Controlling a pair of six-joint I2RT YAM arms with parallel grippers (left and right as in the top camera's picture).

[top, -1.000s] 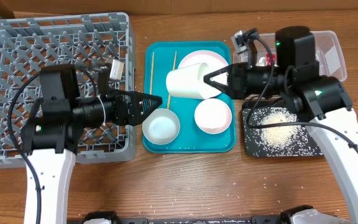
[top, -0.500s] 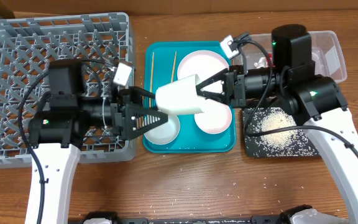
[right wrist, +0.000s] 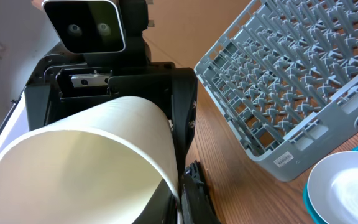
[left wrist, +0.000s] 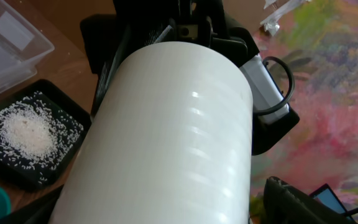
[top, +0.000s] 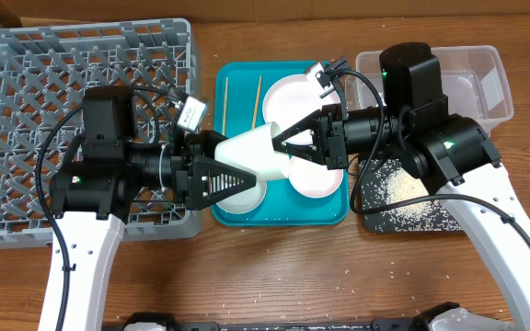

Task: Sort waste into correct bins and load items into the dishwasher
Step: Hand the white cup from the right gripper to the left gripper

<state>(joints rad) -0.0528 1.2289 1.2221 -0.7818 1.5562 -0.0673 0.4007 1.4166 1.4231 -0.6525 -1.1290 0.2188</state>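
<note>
Over wooden table (top: 274,267), pinching white cup (top: 258,152) by rim with right gripper (top: 282,145), offering base to left gripper (top: 233,158) (clamped? cannot tell), rack-bound.

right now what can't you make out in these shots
- Left pincer grip: the white cup covers one fingertip overhead and fills the left wrist view; open or shut is unclear.
- Clear tub contents: the right arm hides its left part overhead; no wrapper visible.
- White bowl: mostly under the left pincer and cup overhead.
</note>
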